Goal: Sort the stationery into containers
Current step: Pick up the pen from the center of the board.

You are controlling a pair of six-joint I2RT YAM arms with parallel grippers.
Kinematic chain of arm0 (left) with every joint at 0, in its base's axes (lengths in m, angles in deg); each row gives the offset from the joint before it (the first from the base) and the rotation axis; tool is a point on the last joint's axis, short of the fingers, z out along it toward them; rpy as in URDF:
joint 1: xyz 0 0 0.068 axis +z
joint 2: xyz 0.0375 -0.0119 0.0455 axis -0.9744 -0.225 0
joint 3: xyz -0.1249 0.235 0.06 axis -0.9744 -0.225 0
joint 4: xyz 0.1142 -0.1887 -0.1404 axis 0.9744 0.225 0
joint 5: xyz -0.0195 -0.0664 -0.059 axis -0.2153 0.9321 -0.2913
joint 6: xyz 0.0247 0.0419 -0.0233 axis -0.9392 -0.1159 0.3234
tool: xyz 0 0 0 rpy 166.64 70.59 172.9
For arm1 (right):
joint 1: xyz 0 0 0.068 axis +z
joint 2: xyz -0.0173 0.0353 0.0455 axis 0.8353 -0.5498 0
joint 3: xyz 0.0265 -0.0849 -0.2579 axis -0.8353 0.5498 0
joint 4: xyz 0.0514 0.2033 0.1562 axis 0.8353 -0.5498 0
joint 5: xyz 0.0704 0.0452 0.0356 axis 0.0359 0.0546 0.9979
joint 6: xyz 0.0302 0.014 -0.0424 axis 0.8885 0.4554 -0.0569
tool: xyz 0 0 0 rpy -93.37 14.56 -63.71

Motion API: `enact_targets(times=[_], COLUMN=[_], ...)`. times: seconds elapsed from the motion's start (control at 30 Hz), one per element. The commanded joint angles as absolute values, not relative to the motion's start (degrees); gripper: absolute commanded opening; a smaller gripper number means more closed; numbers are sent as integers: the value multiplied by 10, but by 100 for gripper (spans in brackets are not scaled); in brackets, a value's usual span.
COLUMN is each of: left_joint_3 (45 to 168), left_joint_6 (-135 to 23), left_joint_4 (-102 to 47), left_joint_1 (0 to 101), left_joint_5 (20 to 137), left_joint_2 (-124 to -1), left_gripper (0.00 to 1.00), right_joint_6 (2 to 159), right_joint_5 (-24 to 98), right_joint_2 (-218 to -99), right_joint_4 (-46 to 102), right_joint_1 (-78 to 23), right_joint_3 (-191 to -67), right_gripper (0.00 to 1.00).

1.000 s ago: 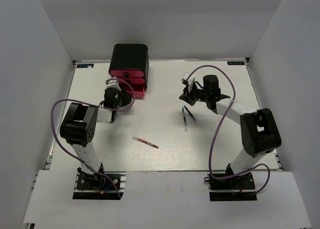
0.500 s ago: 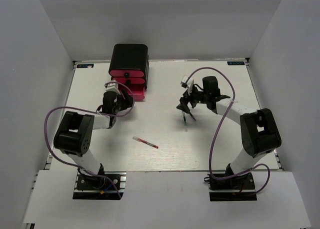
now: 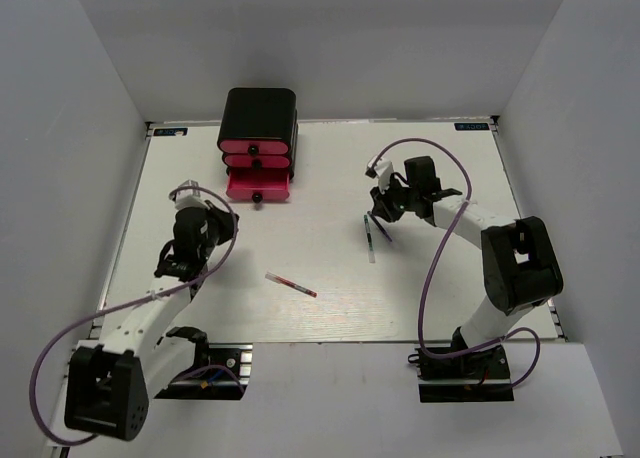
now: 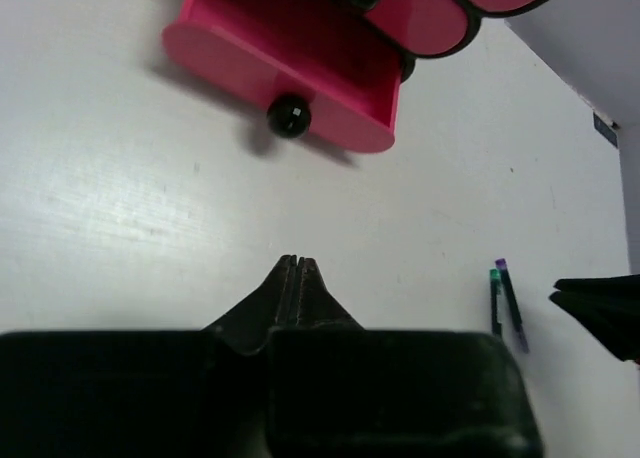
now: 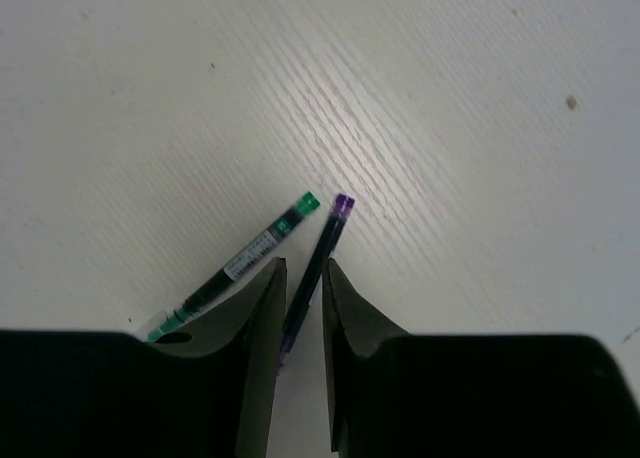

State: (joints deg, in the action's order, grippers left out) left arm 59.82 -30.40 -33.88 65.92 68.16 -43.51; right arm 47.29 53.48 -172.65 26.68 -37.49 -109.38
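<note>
The black cabinet (image 3: 258, 113) with pink drawers stands at the back left. Its bottom drawer (image 3: 258, 186) is pulled out, and it also shows in the left wrist view (image 4: 290, 58) with its black knob (image 4: 288, 115). My left gripper (image 3: 205, 216) (image 4: 293, 263) is shut and empty, well short of the knob. My right gripper (image 3: 378, 218) (image 5: 303, 273) is open, low over the table, its jaws above a purple-capped dark pen (image 5: 325, 238). A green-capped dark pen (image 5: 250, 253) lies just left of it. A red-and-clear pen (image 3: 291, 284) lies mid-table.
The white table (image 3: 450, 288) is walled in by grey panels on three sides. The two dark pens (image 4: 505, 300) and my right gripper's tips (image 4: 600, 313) show at the right of the left wrist view.
My left gripper has drawn back from the open bottom drawer toward the near left. My right gripper has come down over the purple-capped pen.
</note>
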Motion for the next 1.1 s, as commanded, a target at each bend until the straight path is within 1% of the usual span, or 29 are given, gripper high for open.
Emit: enact_targets(times=[0.0,0.03,0.07,0.1,0.13,0.17,0.2,0.23,0.3,0.33,0.43,0.47,0.53,0.6,0.73,0.87,0.9,1.03,1.07], left_joint_3=[608,608,608,616,623,640,652,680,705,726,748,748,765,799,878,902,917,957,957], left_joint_6=[-189,-149,-130,-111,-79,-65,-53,-43,-36,-27,-4,18,47,85,112,134,134,122,122], left_joint_4=[-149,-136,-121,-97,-85,-71,-31,-10,34,46,64,58,58,84,209,243,249,313,313], left_joint_1=[662,662,662,648,648,648,648,648,643,643,636,636,620,614,580,555,549,513,507], left_joint_5=[673,686,697,704,718,731,738,738,745,746,793,821,834,834,846,846,846,858,858], left_joint_2=[-381,-365,-364,-359,-359,-372,-381,-391,-421,-434,-496,-512,-556,-589,-674,-714,-725,-797,-798], left_gripper=[5,10,18,21,25,31,38,50,63,71,74,74,74,74,74,74,74,74,74], right_joint_6=[475,473,469,467,467,468,466,464,462,462,466,468,473,476,487,501,504,511,512], right_joint_5=[476,472,469,464,462,455,453,453,452,454,460,462,460,462,463,476,476,479,478], right_joint_2=[-1723,-1728,-1743,-1748,-1755,-1765,-1772,-1777,-1780,-1780,-1782,-1780,-1778,-1772,-1756,-1750,-1750,-1747,-1747], right_joint_4=[218,201,190,172,162,157,152,151,148,149,153,153,160,161,177,190,193,203,206], right_joint_1=[-379,-377,-377,-377,-377,-376,-377,-377,-376,-376,-377,-376,-377,-377,-378,-379,-377,-380,-380], right_joint_3=[-1115,-1116,-1130,-1135,-1139,-1150,-1153,-1155,-1160,-1161,-1164,-1165,-1165,-1162,-1151,-1139,-1139,-1134,-1133], right_gripper=[27,29,32,34,39,42,44,49,52,54,54,55,55,55,56,56,58,58,58])
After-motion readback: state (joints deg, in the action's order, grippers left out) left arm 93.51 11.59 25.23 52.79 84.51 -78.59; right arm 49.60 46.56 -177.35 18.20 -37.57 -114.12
